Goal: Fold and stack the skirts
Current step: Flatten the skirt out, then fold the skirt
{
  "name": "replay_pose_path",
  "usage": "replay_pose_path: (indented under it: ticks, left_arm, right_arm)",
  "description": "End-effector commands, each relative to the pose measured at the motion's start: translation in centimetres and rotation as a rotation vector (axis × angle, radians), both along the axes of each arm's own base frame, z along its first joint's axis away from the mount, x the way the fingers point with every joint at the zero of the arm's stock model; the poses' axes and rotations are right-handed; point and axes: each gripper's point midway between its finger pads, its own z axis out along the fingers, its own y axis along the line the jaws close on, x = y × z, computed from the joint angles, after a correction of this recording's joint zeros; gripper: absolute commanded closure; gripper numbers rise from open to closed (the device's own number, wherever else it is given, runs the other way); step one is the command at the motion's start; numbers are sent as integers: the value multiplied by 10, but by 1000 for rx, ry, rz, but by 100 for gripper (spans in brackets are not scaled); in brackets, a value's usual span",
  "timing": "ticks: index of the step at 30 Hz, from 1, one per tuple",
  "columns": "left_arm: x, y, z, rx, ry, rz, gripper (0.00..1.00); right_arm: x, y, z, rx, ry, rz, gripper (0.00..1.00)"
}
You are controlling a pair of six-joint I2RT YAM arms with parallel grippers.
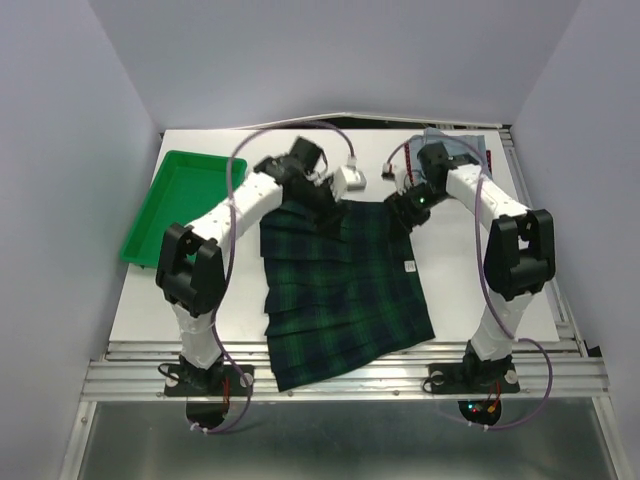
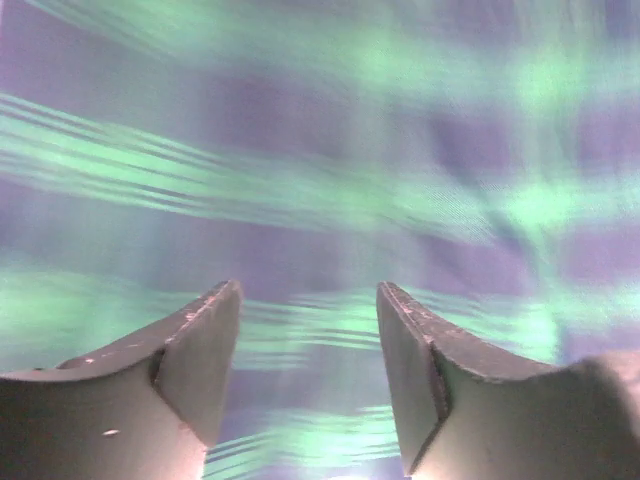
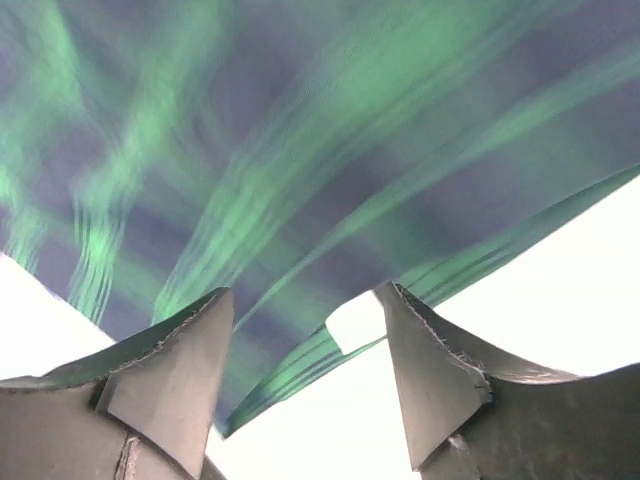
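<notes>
1. Top external view: the plaid skirt (image 1: 340,290) lies flat mid-bench (image 1: 452,285), its hem overhanging the near edge.
2. Left end effector (image 2: 310,340) hovers parted over the middle of the skirt's far part, holding nothing.
3. Right end effector (image 3: 305,350) is parted at the far right corner, with the fabric edge between its fingers, unpinched.
4. Denim skirt (image 1: 470,145) lies at the bench's far right corner, and a green tray (image 1: 180,200) sits along the left edge.

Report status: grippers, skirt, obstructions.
Left gripper and right gripper open, raised over skirt's far part. Dark green-and-navy plaid pleated skirt spread out, unfolded. No obstruction seen.
</notes>
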Motion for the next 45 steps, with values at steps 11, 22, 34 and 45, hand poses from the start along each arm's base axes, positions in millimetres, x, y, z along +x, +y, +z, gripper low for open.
replay_pose_path:
  ticks: [11,22,34,45]
  left_arm:
    - [227,79,68,-132,-280,312,29]
    - [213,100,-45,-11,-126,214,24]
    - [184,118,-94,90,9,165,47]
    - [252,134,-33,69,-230,362,100]
  right_arm:
    - [214,10,48,-44,-520,-50,23]
    - [194,12,-30,-44,-409,104,18]
    - [180,-1,-55,-85,-354,137,45]
    - [200,2,-21,-81,-414,69,99]
